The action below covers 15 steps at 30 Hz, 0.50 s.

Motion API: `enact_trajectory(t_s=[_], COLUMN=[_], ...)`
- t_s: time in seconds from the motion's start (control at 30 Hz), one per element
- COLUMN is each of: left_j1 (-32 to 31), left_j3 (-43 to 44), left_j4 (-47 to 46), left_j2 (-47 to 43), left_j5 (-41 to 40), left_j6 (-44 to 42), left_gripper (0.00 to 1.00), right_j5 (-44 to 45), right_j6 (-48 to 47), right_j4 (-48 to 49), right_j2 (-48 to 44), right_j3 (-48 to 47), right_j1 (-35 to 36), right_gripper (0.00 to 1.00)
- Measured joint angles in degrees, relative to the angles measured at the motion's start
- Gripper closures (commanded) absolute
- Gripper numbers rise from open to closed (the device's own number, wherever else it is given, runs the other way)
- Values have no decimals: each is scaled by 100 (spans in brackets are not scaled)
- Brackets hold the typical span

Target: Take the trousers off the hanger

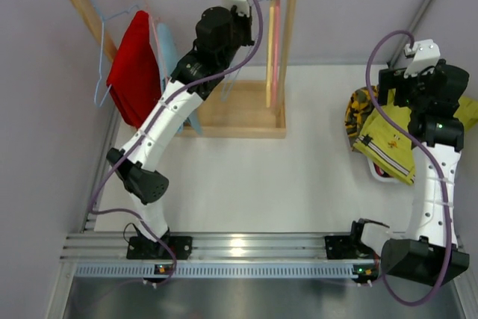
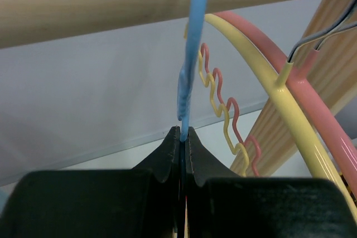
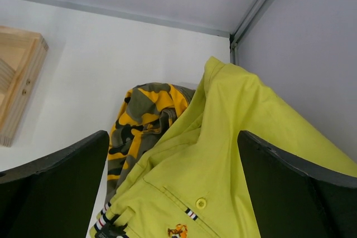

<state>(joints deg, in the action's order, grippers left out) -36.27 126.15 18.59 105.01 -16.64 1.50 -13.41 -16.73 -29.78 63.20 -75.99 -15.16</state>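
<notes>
Pinched shut, the left hand [image 2: 183, 135] grips a thin blue plastic hanger [image 2: 192, 54] just below the round wooden rail [image 2: 83, 4] it hooks over, up at 11 o'clock on the white table [image 1: 261, 177]. The right hand [image 3: 173, 137] hovers with its fingers spread wide and holding nothing, above the yellow-green cotton trousers [image 3: 234, 137]. These lie off the hanger at 3 o'clock, partly over a yellow-and-black camouflage cloth [image 3: 139, 115]. The red folded cloth trousers [image 1: 134, 69] and the light blue folded cloth trousers [image 1: 167, 54] hang from the rail at its 9 o'clock end, and the task looks almost done. The gripped hanger carries no garment. The grip is a narrow pinch on a slick strip, so the hanger could twist or slide between the fingers. Pulling sideways before the hook clears the rail could drag or tip the rack. An empty yellow plastic hanger [image 2: 279, 96] and a pink plastic hanger [image 2: 329, 132] sit just beside it at 3 o'clock and might snag. The forearm passes close to the red pair and could brush it loose.
</notes>
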Motion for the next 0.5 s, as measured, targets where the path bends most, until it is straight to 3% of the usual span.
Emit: enact_trajectory(t_s=[0.5], left_j1=[-2], left_j3=[688], left_j4=[-863], left_j2=[935], left_j5=[-229], left_j6=[-223], left_gripper=[100], right_j5=[-24], right_j6=[-120], right_j4=[7], right_j2=[-293], right_j3=[332], right_j1=[-2], right_gripper=[0])
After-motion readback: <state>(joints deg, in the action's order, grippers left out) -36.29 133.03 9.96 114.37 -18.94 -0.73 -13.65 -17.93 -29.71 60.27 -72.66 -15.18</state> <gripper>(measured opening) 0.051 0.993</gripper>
